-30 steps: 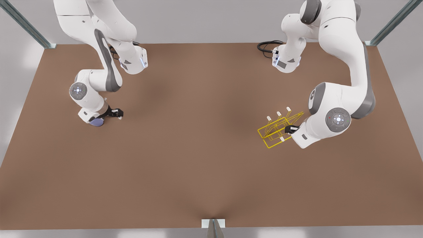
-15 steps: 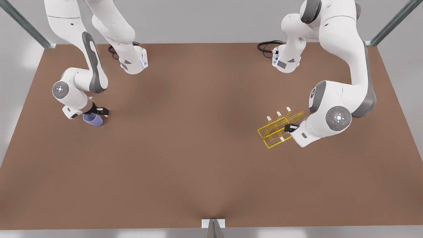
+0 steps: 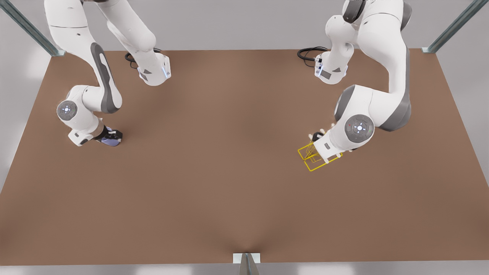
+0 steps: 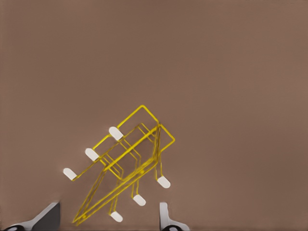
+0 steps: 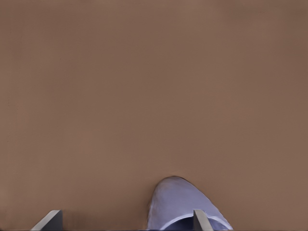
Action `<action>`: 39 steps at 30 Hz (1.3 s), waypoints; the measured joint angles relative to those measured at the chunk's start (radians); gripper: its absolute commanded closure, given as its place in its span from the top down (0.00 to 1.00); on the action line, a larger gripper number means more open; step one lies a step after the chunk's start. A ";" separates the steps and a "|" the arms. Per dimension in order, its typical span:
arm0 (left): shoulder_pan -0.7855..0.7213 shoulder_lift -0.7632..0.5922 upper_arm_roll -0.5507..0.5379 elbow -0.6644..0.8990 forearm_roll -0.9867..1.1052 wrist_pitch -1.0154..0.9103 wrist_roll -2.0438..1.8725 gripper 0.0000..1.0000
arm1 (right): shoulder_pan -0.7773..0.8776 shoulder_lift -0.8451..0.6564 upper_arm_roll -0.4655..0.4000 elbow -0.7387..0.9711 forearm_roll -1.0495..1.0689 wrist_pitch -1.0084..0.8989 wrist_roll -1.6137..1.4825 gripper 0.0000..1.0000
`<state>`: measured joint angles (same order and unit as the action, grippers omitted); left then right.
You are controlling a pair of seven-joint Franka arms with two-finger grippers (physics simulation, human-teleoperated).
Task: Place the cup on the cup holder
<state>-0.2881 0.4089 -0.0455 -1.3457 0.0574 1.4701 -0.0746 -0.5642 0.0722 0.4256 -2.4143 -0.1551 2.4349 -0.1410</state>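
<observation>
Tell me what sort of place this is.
Likely a simulated robot test bench: a bare brown table in a metal frame, two white arms mounted at its far edge, and just a cup and cup holder.

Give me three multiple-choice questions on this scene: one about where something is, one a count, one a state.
1. In the front view, the cup sits at:
A. the left
B. the right
C. the middle

2. White caps on the cup holder, in the left wrist view:
A. two
B. four
C. six

3. The cup is:
A. hung on a prong
B. on the table, apart from the holder
C. stacked in another cup

Answers:
1. A, it lies by the right gripper at the front view's left.
2. C, three caps show on each side of the frame.
3. B, the holder stands across the table under the left gripper.
</observation>
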 measured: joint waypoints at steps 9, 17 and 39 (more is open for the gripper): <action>0.030 0.028 -0.001 -0.002 -0.007 0.062 -0.008 1.00 | -0.004 0.034 0.044 0.126 0.007 -0.050 -0.012 1.00; 0.031 0.027 -0.003 -0.013 -0.009 0.075 -0.012 1.00 | 0.061 0.118 0.172 0.162 0.049 -0.119 0.055 1.00; 0.029 0.037 -0.005 -0.031 -0.010 0.081 -0.009 1.00 | -0.027 0.081 0.228 0.033 -0.032 -0.132 0.389 1.00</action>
<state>-0.2594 0.4461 -0.0505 -1.3764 0.0469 1.5507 -0.0835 -0.5915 0.1530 0.6532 -2.3809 -0.1872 2.3025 0.2479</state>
